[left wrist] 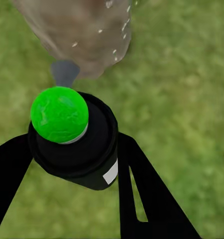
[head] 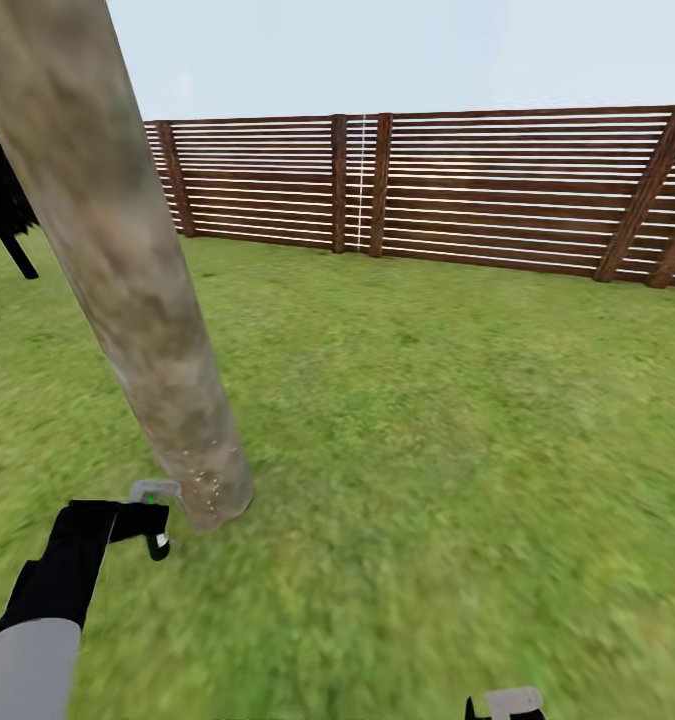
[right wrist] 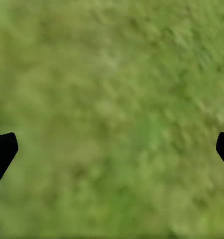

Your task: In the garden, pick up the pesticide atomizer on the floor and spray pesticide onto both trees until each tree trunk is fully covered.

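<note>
Left hand (left wrist: 67, 164) grips white-labelled atomizer (left wrist: 74, 142) beside speckled trunk (head: 127, 290).

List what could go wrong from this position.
1. White specks sit only near the tree trunk base; the upper bark looks bare, so coverage may stay incomplete.
2. The left hand holds the atomizer close to the trunk; a swing could knock it loose.

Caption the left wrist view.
Left end effector holds green-topped atomizer at speckled tree trunk base.
</note>
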Robot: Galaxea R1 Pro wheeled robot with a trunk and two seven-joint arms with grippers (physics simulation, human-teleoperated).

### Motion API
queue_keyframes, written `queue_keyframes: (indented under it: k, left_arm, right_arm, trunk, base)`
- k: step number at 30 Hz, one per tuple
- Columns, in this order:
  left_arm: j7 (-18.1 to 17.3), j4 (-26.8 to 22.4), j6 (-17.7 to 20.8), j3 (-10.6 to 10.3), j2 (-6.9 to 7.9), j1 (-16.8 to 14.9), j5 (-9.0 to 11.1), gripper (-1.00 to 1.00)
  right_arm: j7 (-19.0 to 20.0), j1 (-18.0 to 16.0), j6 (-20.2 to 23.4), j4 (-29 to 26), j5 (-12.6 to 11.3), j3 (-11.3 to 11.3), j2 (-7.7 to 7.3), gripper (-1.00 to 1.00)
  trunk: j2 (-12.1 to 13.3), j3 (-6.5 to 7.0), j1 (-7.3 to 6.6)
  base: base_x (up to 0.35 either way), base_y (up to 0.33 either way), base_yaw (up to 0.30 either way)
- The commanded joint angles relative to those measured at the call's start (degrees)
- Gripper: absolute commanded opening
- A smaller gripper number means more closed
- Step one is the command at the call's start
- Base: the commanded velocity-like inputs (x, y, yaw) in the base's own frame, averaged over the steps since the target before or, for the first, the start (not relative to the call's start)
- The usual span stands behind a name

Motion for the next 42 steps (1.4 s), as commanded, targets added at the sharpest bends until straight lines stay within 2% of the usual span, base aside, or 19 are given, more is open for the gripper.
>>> queue_keyframes:
  k: [1, 3, 6, 11, 17, 21, 23, 24, 27, 30, 32, 33, 39, 42]
  left_arm:
    - [-0.6, -0.1, 1.3, -2.8, -1.12, -0.5, -0.9, -1.00]
    - [-0.6, -0.3, 4.3, -3.6, -0.94, -0.5, -0.8, -1.00]
    - [-0.5, -1.1, 6.0, -3.8, -0.45, -0.5, -0.9, -1.00]
    - [-0.4, -1.4, 6.5, -3.9, -0.36, -0.4, -1.2, -1.00]
    - [-0.3, -1.5, 7.6, -4.0, -0.75, -0.4, -1.2, -1.00]
    - [-0.2, -2.7, 7.7, -3.9, -0.06, -0.6, -1.3, -1.00]
    - [-0.2, -3.2, 8.7, -3.9, 0.67, -2.9, -1.2, -1.00]
    - [-0.3, -3.2, 10.6, -3.9, 0.81, -3.9, -1.2, -1.00]
    - [-0.5, -3.3, 13.6, -4.0, 0.99, -4.8, -1.2, -1.00]
    - [-0.5, -3.3, 13.8, -4.4, 0.47, -4.5, -1.1, -1.00]
    - [-0.5, -3.5, 14.2, -7.3, 0.46, -4.4, -1.1, -1.00]
    - [-0.6, -3.6, 14.3, -7.7, 0.58, -4.4, -1.1, -1.00]
    - [-0.6, -4.3, 14.3, -8.1, 0.35, -4.5, -1.2, -1.00]
    - [-0.6, -4.3, 14.3, -7.8, 0.70, -4.4, -1.2, -1.00]
  right_arm:
    - [-0.2, 0.0, -0.2, 0.0, 0.6, -0.4, 0.02, 1.00]
    - [-0.3, 0.0, -0.2, 0.0, 0.6, -0.4, 0.02, 1.00]
    - [-0.3, 0.0, -0.2, 0.0, 0.6, -0.4, 0.02, 1.00]
    - [-0.3, 0.0, -0.2, 0.0, 0.7, -0.3, -0.07, 1.00]
    - [-0.3, 0.0, -0.2, 0.1, 0.6, -0.4, -0.07, 1.00]
    - [-0.3, 0.0, -0.2, -0.1, 0.6, -0.5, -0.13, 1.00]
    - [-0.5, 0.0, -0.2, -0.2, 0.6, -0.6, -0.21, 1.00]
    - [-0.5, 0.0, -0.2, -0.2, 0.6, -0.6, -0.28, 1.00]
    - [-0.5, 0.0, -0.2, -0.2, 0.6, -0.5, -0.41, 1.00]
    - [-0.5, 0.0, -0.2, -0.2, 0.7, -0.4, -0.39, 1.00]
    - [-0.5, 0.0, -0.2, -0.2, 0.7, -0.4, -0.42, 1.00]
    - [-0.5, 0.0, -0.2, -0.2, 0.7, -0.5, -0.40, 1.00]
    - [-0.4, 0.0, -0.2, -0.2, 0.6, -0.5, -0.34, 1.00]
    - [-0.4, 0.0, -0.1, -0.2, 0.7, -0.5, -0.35, 1.00]
  trunk:
    - [0.0, -0.05, -0.01]
    - [0.0, -0.05, -0.01]
    - [0.0, -0.05, -0.01]
    - [0.0, -0.05, -0.01]
    - [0.0, -0.05, -0.01]
    - [0.0, -0.05, -0.01]
    - [0.0, -0.05, -0.01]
    - [0.0, -0.05, -0.01]
    - [0.0, -0.05, -0.01]
    - [0.0, -0.05, -0.01]
    - [0.0, -0.05, -0.01]
    - [0.0, -0.05, -0.01]
    - [0.0, -0.05, -0.01]
    - [0.0, -0.05, -0.01]
  base:
    - [0.000, 0.000, 0.270]
    - [0.000, 0.000, 0.274]
    - [-0.140, 0.000, 0.128]
    - [-0.290, -0.039, 0.007]
    - [0.132, -0.214, 0.000]
    - [0.125, -0.041, 0.108]
    - [0.008, -0.003, 0.264]
    - [0.002, -0.001, 0.274]
    - [0.001, 0.000, 0.111]
    - [0.000, 0.000, 0.010]
    - [0.035, -0.054, 0.001]
    - [0.115, -0.171, 0.000]
    - [0.158, -0.227, 0.000]
    - [0.013, -0.263, 0.000]
